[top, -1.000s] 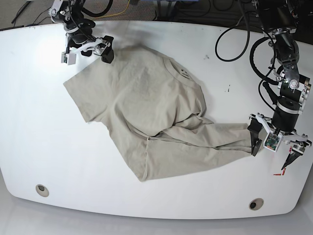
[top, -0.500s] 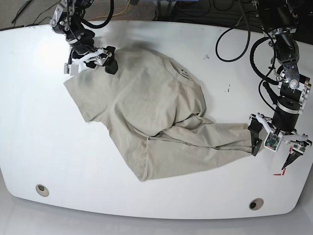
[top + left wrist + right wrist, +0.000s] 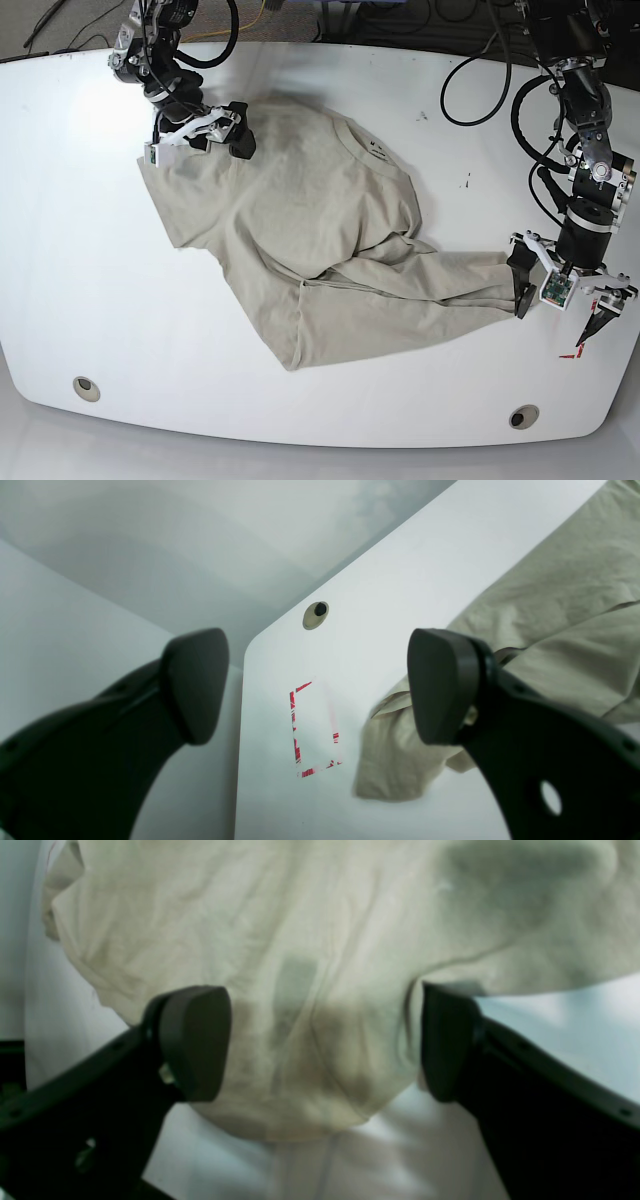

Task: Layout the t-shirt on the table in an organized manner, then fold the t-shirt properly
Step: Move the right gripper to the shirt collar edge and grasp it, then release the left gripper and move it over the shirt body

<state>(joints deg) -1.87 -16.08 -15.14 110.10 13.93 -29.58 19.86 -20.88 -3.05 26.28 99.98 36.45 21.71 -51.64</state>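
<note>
While t-shirt (image 3: 300,240) sprawls rumpled on glossy white table (image 3: 80,250), both claws spread, empty.

I'm looking at a robotics lab bench — not a home or a shop. I'm seeing a large glossy white table (image 3: 80,260) with rounded corners and round grommet holes (image 3: 86,387) cut through it, like a desk pressed into test duty. A red tape rectangle (image 3: 314,728) is marking a spot near one edge. Black cables (image 3: 480,80) are looping across the far side and trailing off behind both arm bases, with a yellow cord (image 3: 262,14) showing among them. Two black arms are standing at the table's far corners — bare hardware, exposed wiring, nothing domestic around them.
</note>
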